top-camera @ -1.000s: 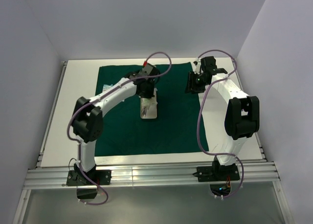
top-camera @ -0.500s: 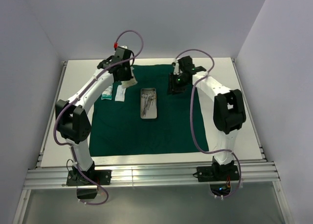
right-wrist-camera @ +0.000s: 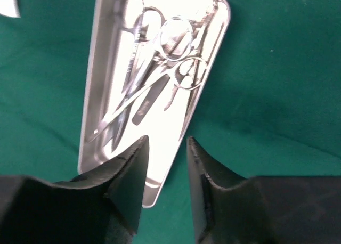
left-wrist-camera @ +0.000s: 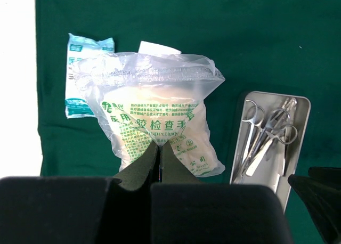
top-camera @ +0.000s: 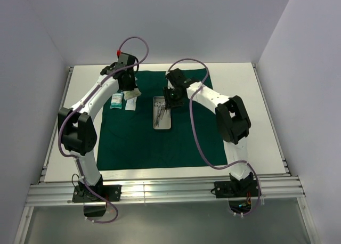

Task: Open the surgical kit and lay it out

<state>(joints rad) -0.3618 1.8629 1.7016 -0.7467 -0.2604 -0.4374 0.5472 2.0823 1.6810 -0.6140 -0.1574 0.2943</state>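
White counter [top-camera: 245, 121] is carrying the green cloth [top-camera: 160, 143], which is lying spread flat between pale walls in the overhead view. The steel tray [top-camera: 162, 124] is sitting lengthwise near the cloth's middle, with the clamps [top-camera: 160, 110] lying inside it. The left end effector [top-camera: 130, 89] is hanging over the cloth's far left part, and a clear packet [top-camera: 134, 94] is dangling from it. Close by, a blue-green packet [top-camera: 116, 100] and a white packet [top-camera: 130, 103] are lying side by side near the cloth's left edge. The right end effector [top-camera: 169, 98] is hovering over the tray's far end.

Through the left wrist camera, the left end effector [left-wrist-camera: 159, 151] is pinching the clear packet [left-wrist-camera: 160, 111] by one edge, its fingers pressed together on the plastic, and green print is showing on the bag. Beyond it the blue-green packet [left-wrist-camera: 85, 76] and the white packet [left-wrist-camera: 160, 47] are lying on the cloth, with the steel tray [left-wrist-camera: 272, 177] and its clamps [left-wrist-camera: 266, 135] off to the right.

Through the right wrist camera, the right end effector [right-wrist-camera: 165, 164] is holding its fingers apart, gripping nothing, above one corner of the steel tray [right-wrist-camera: 210, 47]. The clamps [right-wrist-camera: 170, 68] are lying crossed inside the tray.
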